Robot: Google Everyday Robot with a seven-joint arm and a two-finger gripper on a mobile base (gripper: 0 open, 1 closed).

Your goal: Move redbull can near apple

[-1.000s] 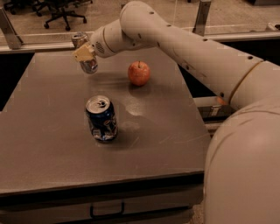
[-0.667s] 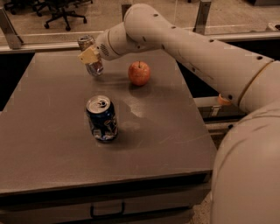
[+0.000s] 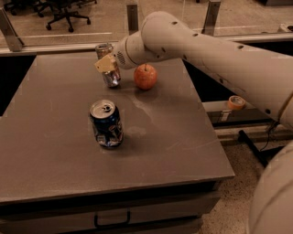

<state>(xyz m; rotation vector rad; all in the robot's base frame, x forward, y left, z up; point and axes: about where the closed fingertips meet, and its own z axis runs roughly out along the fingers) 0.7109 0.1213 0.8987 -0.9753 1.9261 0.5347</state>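
Backdrop: office chairs (image 3: 64,13) stand on the floor beyond a rail, up at your far left.
Bench (image 3: 50,155): grey top carrying all three items.
Blue can (image 3: 106,123): upright near the middle, well apart from the others; it plays no part, so you can leave it.
Redbull can (image 3: 111,78): at the far edge, leaning slightly, just left of the apple; you cannot tell whether its base touches the bench.
Claw (image 3: 109,66): opening around the can's middle, one beige pad (image 3: 105,63) over its front, letting go of the can.
Apple (image 3: 145,77): resting just right of the can, so the move looks nearly done.
Arm (image 3: 206,50): reaches in from your right, stretched long and low, wrist turned toward the can.
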